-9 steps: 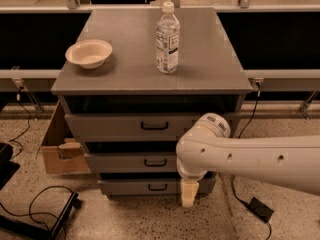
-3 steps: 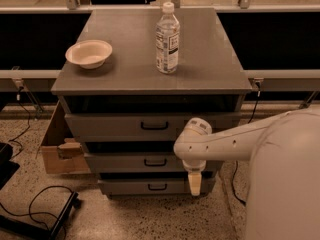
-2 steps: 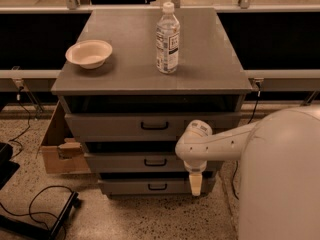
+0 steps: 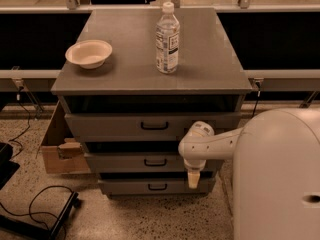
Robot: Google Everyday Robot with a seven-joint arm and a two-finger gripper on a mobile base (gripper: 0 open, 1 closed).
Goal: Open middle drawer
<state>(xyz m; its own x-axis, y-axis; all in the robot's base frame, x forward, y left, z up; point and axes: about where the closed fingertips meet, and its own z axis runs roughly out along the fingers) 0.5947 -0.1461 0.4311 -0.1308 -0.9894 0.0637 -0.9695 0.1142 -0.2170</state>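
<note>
**Camera view: gripper right of the handle**

The middle drawer (image 4: 125, 162) is seen between two other grey drawers, with its black handle (image 4: 155, 162) at the centre. The gripper (image 4: 193, 180) is pointed downward before the right end of the drawer fronts, apart from the handle. How wide it is set cannot be told.
</note>
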